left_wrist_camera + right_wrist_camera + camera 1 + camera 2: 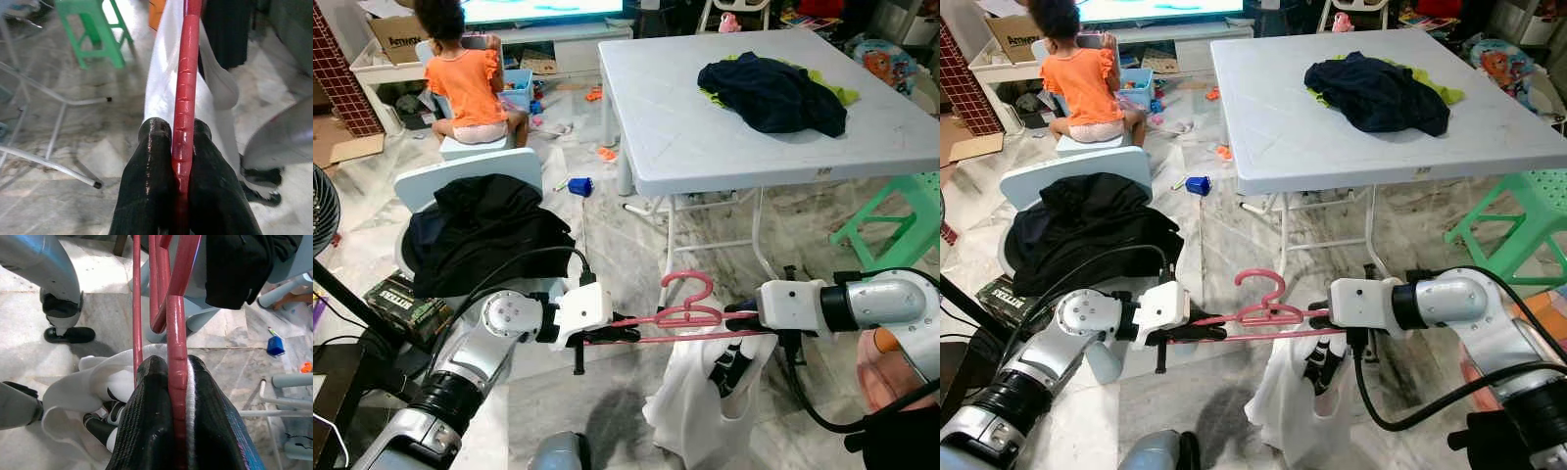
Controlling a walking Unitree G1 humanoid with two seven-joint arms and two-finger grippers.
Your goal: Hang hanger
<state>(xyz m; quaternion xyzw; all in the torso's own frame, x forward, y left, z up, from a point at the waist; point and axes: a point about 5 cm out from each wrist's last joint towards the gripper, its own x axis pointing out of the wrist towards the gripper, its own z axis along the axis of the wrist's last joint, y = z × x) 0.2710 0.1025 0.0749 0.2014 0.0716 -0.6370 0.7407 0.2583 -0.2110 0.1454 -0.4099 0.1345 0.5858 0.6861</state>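
The pink hanger (pixel 688 311) hangs level between the two arms, low over the marble floor in front of the white folding table (pixel 705 147), with a white garment (pixel 705 392) draped from its right half. The left gripper (pixel 182 147) is clamped on the hanger's left end and the right gripper (pixel 176 377) pinches its right end together with the white cloth. Readable writing is scarce: a cardboard box (pixel 396 37) behind a seated person in an orange top (pixel 465 83) bears dark lettering that reads 'Amway'.

Pink hanger (pixel 1268 311) between both tools
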